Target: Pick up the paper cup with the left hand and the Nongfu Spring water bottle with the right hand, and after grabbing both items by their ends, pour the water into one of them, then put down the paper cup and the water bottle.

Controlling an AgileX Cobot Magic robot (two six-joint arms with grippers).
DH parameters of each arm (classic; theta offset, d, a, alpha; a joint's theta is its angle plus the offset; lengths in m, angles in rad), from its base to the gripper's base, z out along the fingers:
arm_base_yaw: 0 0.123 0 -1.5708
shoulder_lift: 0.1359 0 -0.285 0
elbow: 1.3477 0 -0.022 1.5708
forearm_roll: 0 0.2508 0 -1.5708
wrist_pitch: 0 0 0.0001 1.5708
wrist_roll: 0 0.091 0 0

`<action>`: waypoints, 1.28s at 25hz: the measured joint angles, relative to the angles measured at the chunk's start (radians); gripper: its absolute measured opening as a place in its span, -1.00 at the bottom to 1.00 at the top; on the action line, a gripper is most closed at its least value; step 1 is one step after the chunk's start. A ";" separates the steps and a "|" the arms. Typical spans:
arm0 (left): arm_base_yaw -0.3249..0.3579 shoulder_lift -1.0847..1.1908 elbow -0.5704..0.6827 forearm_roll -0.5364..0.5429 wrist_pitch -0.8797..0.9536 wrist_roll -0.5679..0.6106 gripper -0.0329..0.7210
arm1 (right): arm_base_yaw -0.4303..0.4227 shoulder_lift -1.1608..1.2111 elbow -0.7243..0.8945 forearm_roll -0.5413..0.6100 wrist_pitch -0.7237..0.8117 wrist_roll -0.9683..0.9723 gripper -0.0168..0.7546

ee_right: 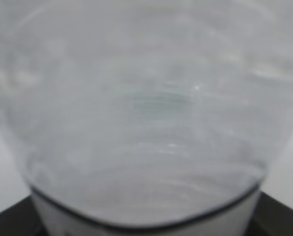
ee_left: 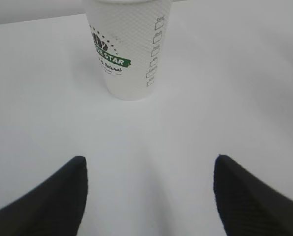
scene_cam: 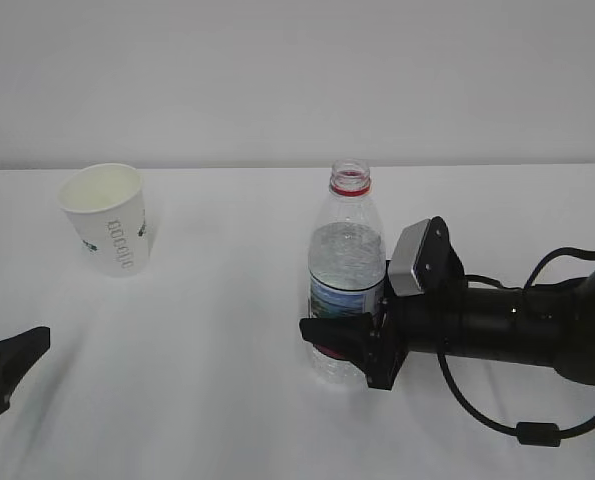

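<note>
Careful: the right gripper point(scene_cam: 339, 340) hugs the bottle point(scene_cam: 346, 275) low, grip unclear; it could tip and spill. The left gripper point(ee_left: 148, 189) is wide open, far from the cup point(ee_left: 129, 46).

The paper cup point(scene_cam: 109, 218) at ten o'clock in the exterior view is white with grey-green lettering; the left wrist view shows a dark green banner with white letters, a fine dotted texture and a column of small outlined boxes. The Nongfu Spring water bottle point(scene_cam: 346, 275) at centre is clear and ribbed, with a red neck ring, a green landscape label and a red band beneath. The water point(ee_right: 146, 123) looks colourless. At four o'clock the right gripper point(scene_cam: 349, 343) is black, its camera housing grey. The table point(scene_cam: 217, 380) is white.
</note>
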 joint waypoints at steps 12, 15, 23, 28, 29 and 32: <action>0.000 0.000 0.000 0.000 0.000 0.000 0.62 | -0.034 -0.022 0.000 0.022 0.033 0.009 0.30; 0.000 0.000 0.000 0.000 0.000 0.000 0.62 | -0.054 -0.041 0.000 0.022 0.040 0.009 0.30; 0.000 0.000 0.000 -0.002 0.000 0.004 0.62 | -0.118 -0.097 0.028 0.022 0.042 0.024 0.30; 0.000 0.000 0.000 -0.003 0.000 0.006 0.62 | -0.159 -0.133 0.070 0.022 0.046 0.024 0.30; 0.000 0.000 0.000 -0.003 0.000 0.006 0.62 | -0.163 -0.144 0.074 0.022 0.048 0.024 0.30; 0.000 0.000 0.000 -0.003 0.000 0.006 0.62 | -0.170 -0.174 0.078 0.022 0.069 0.024 0.30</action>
